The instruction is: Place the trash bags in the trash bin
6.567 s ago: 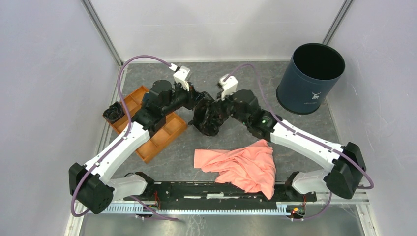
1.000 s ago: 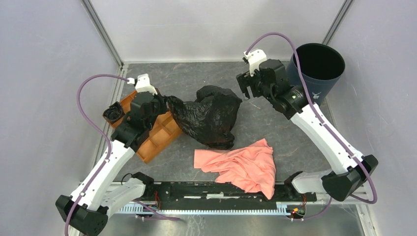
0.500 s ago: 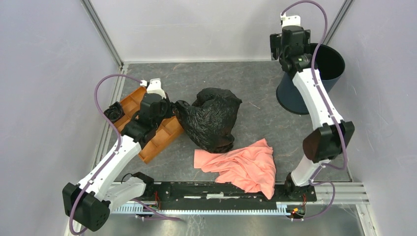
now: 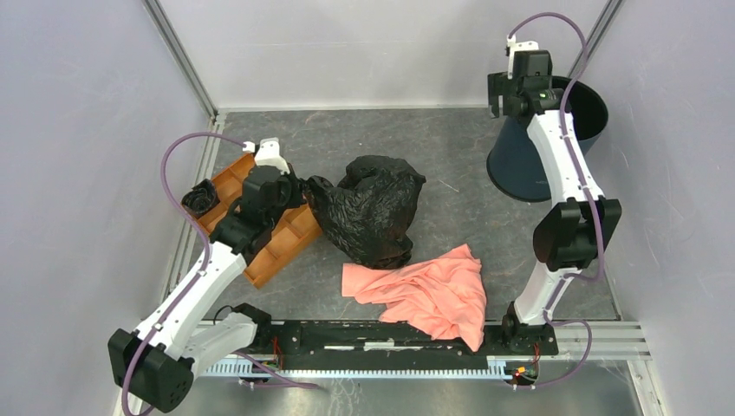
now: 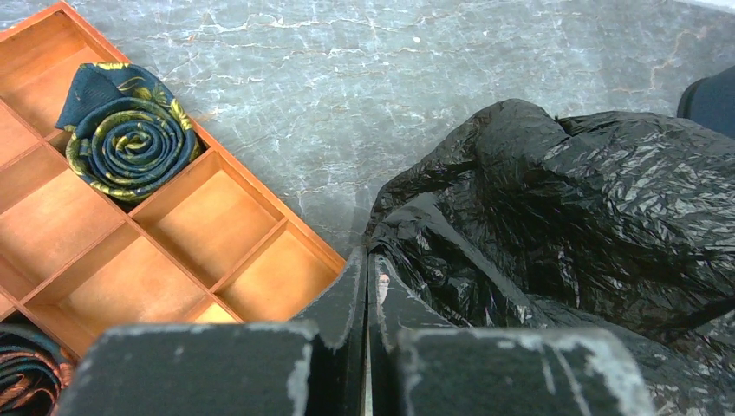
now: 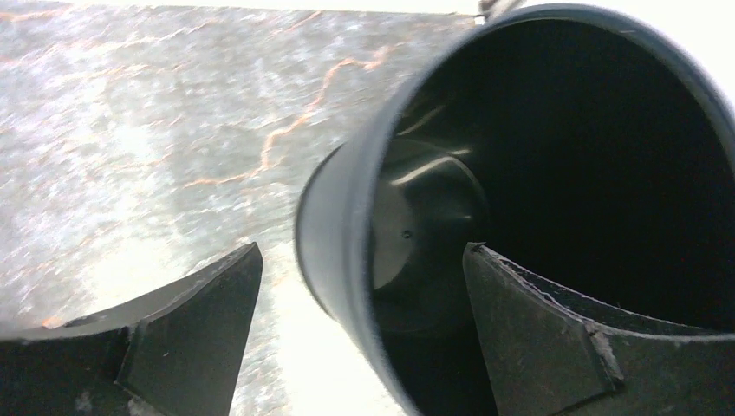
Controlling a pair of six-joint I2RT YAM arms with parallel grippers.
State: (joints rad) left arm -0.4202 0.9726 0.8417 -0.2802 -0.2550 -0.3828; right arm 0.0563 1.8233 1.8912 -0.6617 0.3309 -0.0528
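Orange compartmented tray [image 4: 290,232], table left: a rolled dark patterned tie [image 5: 130,139] in one cell. Left gripper [image 5: 366,277], over the tray's edge: fingers pinched together on the left edge of the trash bags [image 4: 373,208], a glossy black heap at table centre. Pink cloth [image 4: 425,290], near side, touching the heap. Right gripper [image 6: 361,256], far right: fingers spread astride the rim of the trash bin [image 4: 510,163], well apart from the bags.

Crumpled glossy black trash bags [image 4: 373,208] in a central heap; tall navy trash bin [image 4: 507,165], open-topped, far right.
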